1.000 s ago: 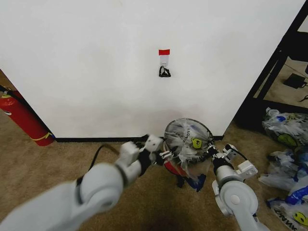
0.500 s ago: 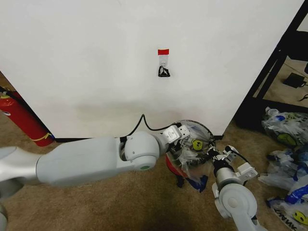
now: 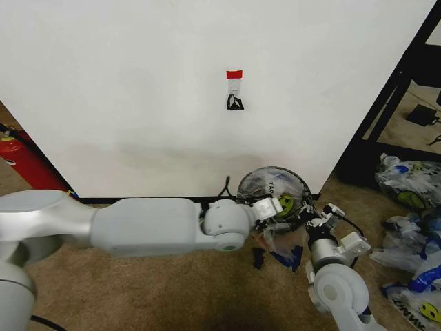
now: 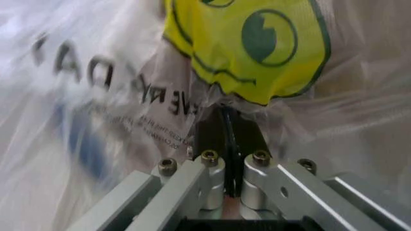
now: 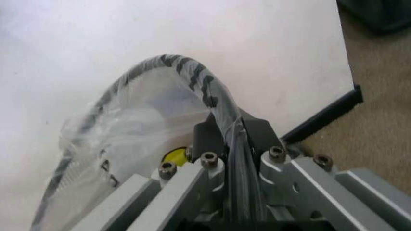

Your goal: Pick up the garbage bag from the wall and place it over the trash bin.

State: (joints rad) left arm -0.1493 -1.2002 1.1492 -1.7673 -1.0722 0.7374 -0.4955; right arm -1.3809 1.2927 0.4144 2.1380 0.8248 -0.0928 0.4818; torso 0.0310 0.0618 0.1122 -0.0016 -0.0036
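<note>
While the thin translucent white garbage bag point(image 3: 275, 207) already lies over the small round black mesh trash bin point(image 3: 301, 187) near the white wall point(image 3: 138, 103), both the left end effector point(image 3: 270, 207) and the right end effector point(image 3: 310, 215) pinch its plastic tightly, so the final spreading and release seem left.

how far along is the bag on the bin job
Done: the garbage bag is off the wall and draped over the trash bin. In hand: the left gripper and the right gripper are each shut on the plastic at the rim. Left: seating it and letting go.
</note>
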